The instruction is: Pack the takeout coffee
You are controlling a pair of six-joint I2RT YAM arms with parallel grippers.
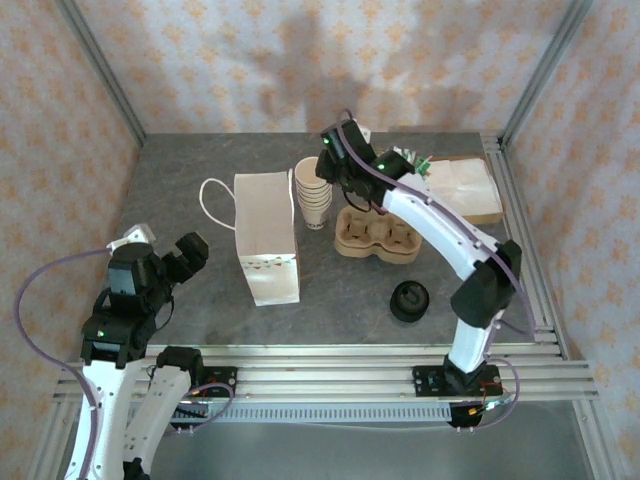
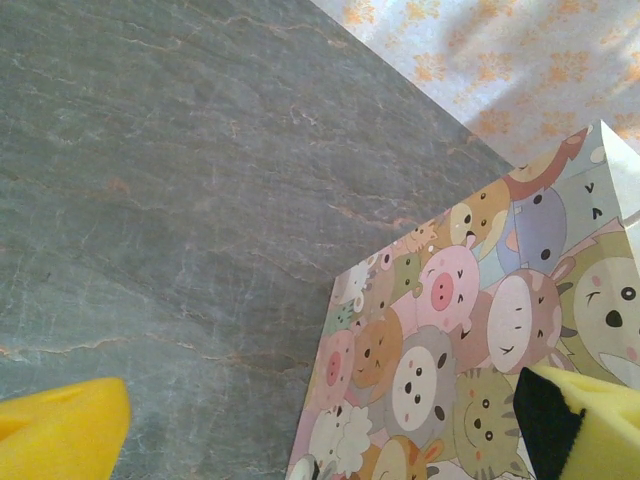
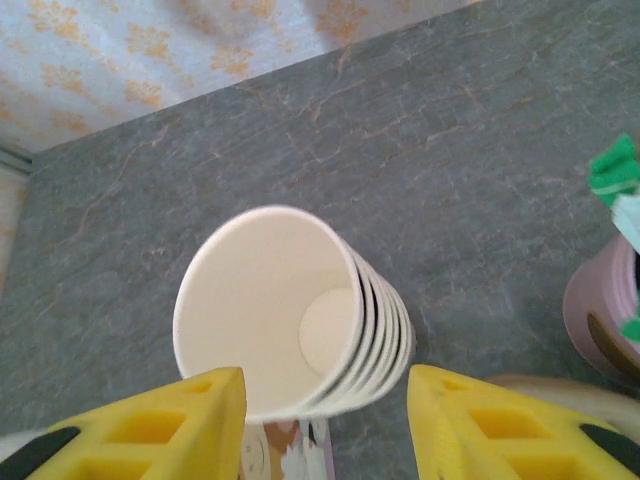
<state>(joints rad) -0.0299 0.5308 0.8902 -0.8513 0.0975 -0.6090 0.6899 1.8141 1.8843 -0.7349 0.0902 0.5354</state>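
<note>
Right gripper (image 3: pixel 325 385) pads are seen part-closed by the lidless cup stack (image 3: pixel 300 310); contact cannot be told. Left gripper (image 2: pixel 322 400) is held wide open, empty, over bare table (image 2: pixel 150 200) beside the printed bag (image 2: pixel 470 330). Carrier (image 1: pixel 378 252) sits just beside the stack.

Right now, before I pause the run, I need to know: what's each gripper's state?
Left gripper: open, holding nothing.
Right gripper: fingers part-closed, by the stack of cups; holding nothing.
</note>
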